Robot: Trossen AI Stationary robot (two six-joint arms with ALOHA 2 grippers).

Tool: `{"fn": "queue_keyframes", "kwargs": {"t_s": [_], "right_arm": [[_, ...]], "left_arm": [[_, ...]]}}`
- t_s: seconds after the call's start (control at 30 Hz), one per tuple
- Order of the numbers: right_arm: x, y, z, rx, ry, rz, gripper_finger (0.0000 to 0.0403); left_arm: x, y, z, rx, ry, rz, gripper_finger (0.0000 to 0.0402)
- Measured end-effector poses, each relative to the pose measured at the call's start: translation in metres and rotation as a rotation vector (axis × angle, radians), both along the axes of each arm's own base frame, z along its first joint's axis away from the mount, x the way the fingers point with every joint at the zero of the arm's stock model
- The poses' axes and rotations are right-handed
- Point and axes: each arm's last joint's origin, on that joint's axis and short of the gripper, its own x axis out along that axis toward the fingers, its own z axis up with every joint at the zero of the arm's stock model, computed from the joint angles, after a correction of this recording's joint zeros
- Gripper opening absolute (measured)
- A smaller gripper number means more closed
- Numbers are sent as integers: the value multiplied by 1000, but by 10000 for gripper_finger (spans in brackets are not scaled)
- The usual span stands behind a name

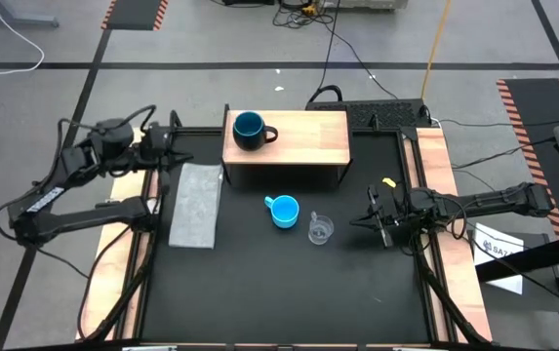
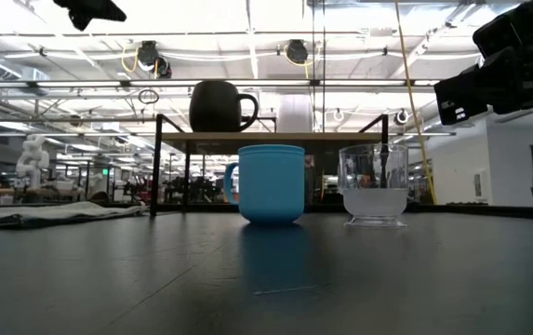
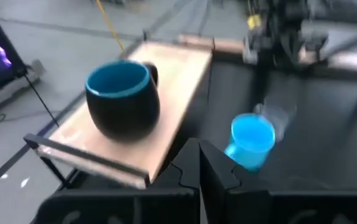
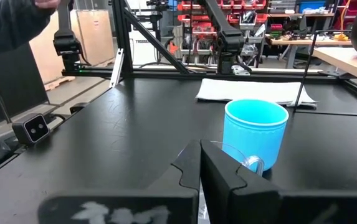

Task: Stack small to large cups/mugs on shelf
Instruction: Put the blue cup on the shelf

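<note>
One big mug sits on your shelf. Blue cup and clear cup wait below. Both grippers, left and right, have fingers pressed together.

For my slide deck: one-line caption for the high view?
Black mug on the shelf; light-blue cup and clear cup wait on the table.

I see a shelf with a pale, smooth wooden top on dark legs. The mug looks glossy dark glaze, the blue cup matt plastic, the small cup clear plastic. The cloth looks grey and soft on the matt black table.
</note>
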Motion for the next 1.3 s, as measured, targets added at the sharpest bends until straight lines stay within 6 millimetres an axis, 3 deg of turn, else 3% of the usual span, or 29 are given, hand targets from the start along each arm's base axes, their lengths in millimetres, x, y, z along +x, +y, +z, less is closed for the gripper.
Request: {"fn": "queue_keyframes", "kwargs": {"t_s": [0.43,0.7,0.93,1.3], "right_arm": [[0,0,0,19,4,-1,0],[0,0,0,15,3,-1,0],[0,0,0,21,3,-2,0],[0,0,0,19,3,-1,0]], "left_arm": [[-19,-14,-51,-81,-309,119,0],[-5,-14,-88,-93,-454,59,0],[0,-18,-110,-78,-455,39,0],[0,-28,-123,-95,-397,-5,0]]}}
